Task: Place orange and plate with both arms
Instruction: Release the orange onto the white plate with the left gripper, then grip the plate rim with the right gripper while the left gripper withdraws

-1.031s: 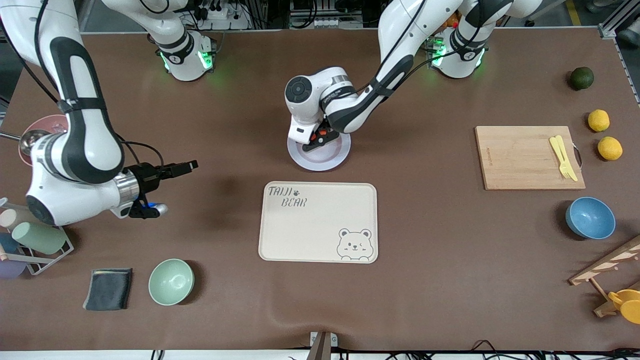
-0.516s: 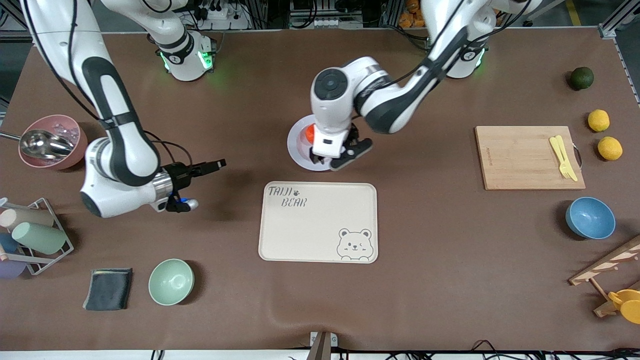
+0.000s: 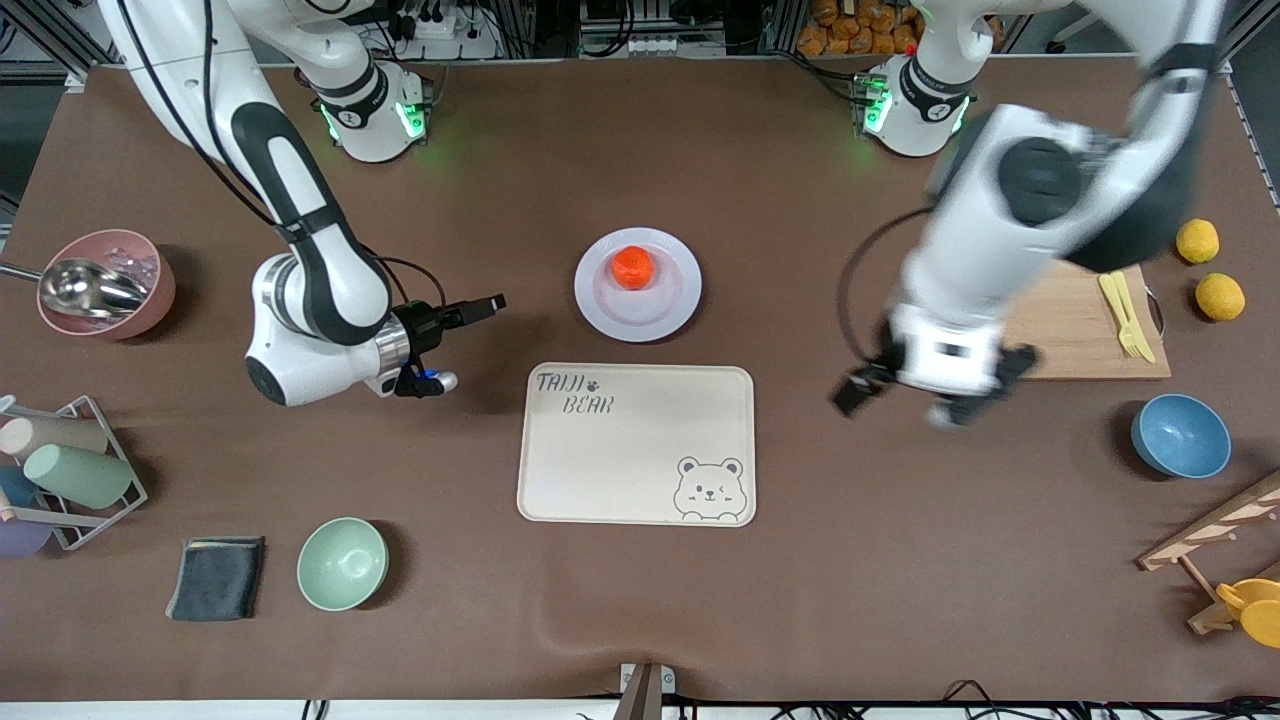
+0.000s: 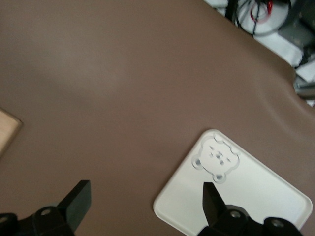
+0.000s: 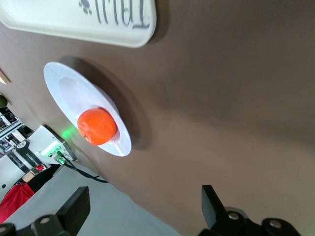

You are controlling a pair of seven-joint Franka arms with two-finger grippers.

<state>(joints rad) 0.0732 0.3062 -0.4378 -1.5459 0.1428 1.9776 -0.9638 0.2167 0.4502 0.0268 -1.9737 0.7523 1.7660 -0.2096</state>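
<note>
The orange (image 3: 633, 267) is sitting on the plate (image 3: 600, 305); the left gripper (image 3: 893, 395) and right gripper (image 3: 470, 340) are hanging spread apart, empty.

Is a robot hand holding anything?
No. Both the left gripper and right gripper are open and empty. The orange sits on the plate.

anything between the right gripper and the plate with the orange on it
Nothing: in the front view only bare brown table separates the open right gripper from the plate holding the orange. The right wrist view agrees.
</note>
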